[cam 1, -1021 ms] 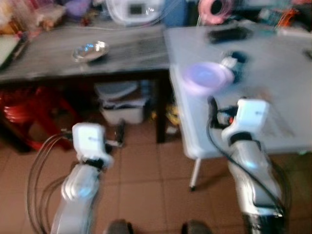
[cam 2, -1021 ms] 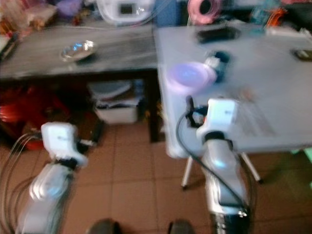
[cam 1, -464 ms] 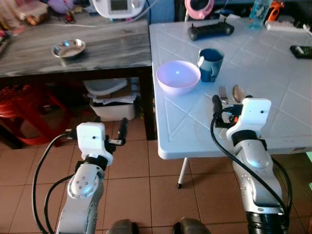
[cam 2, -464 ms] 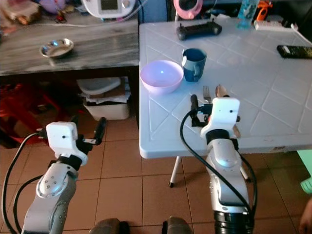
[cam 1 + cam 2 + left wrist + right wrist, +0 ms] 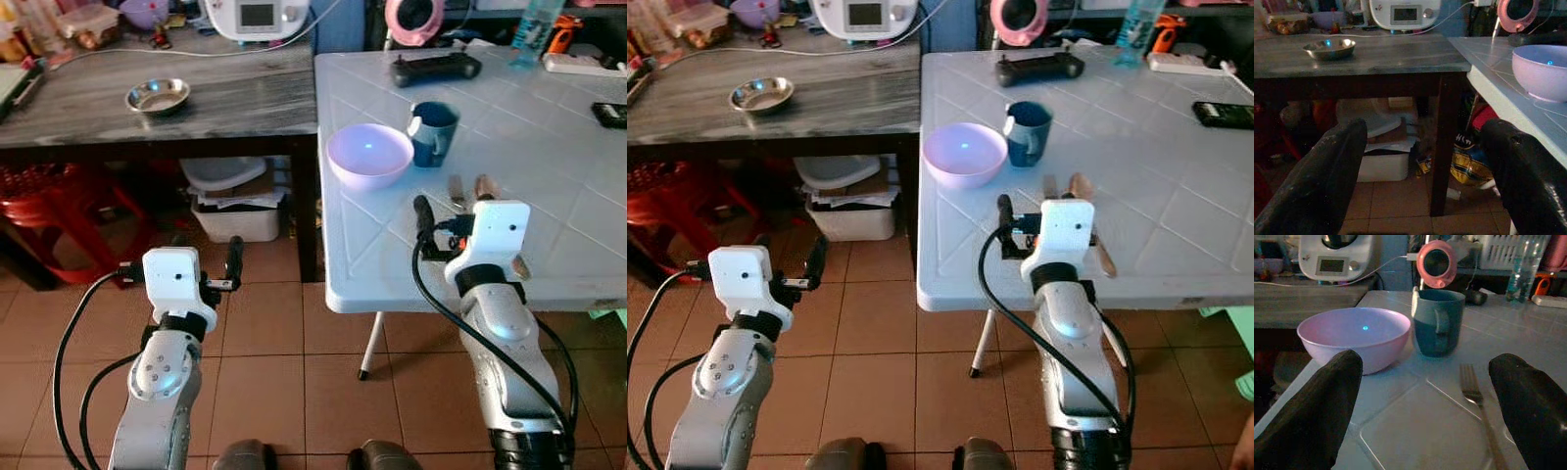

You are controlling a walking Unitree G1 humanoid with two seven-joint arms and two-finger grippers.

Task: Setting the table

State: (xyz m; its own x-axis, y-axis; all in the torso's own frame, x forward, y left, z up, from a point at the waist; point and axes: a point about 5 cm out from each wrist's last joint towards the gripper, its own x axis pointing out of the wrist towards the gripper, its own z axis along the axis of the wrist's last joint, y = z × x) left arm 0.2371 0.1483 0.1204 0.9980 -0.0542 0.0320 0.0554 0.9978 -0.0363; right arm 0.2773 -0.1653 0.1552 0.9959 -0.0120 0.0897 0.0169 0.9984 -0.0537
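A lilac bowl and a blue mug stand side by side on the white table, near its left edge. Just in front of the mug lie a fork and a spoon. My right gripper hovers low over the table's front part, open, with the bowl, mug and fork ahead of its fingers. Off to the table's left, my left gripper is open over the tiled floor, a little above tabletop height, holding nothing.
A dark wooden table adjoins on the left, bearing a steel bowl and a white appliance. Boxes and a red stool sit beneath it. A game controller and a remote lie farther back on the white table.
The whole picture has shifted and sharpened from blur, so the camera moved. The tableware lies as before, and both grippers stay open.
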